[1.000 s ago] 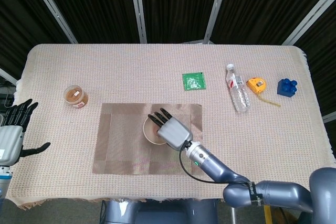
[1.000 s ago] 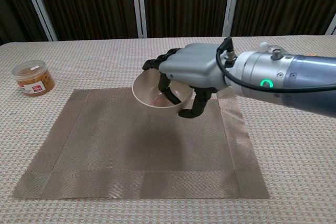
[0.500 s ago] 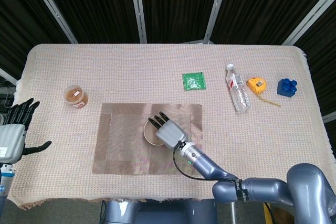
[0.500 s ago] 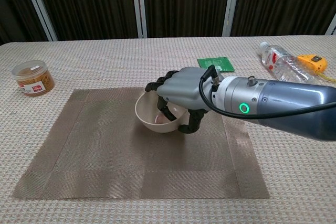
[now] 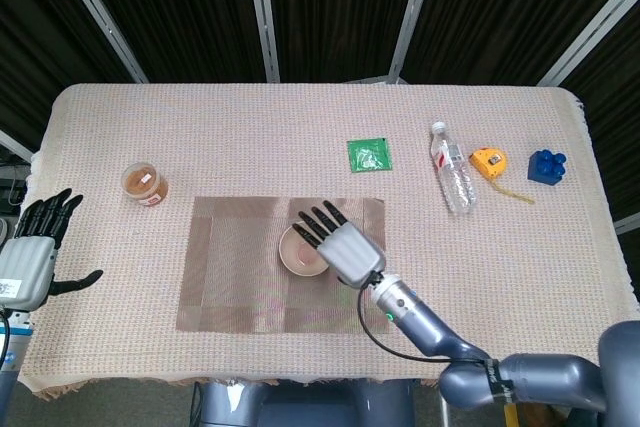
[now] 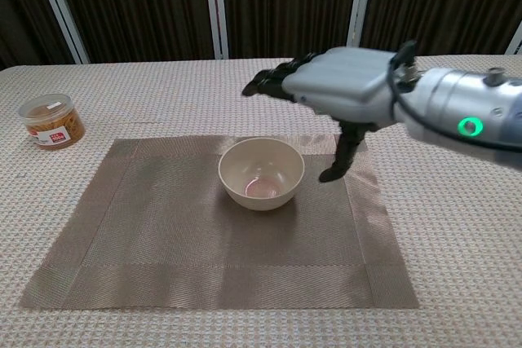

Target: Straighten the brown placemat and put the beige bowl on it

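The right robot hand has just let go of the beige bowl and lifted clear; half a second ago its fingers were wrapped around the rim, and now they are spread with nothing in them, hovering above and just right of the bowl. The bowl sits upright on the brown placemat, a little toward the mat's far right part. The mat lies flat and square to the table edge. The left robot hand hangs open, well away from the bowl, over the table's left edge. To my eye, the job looks done.
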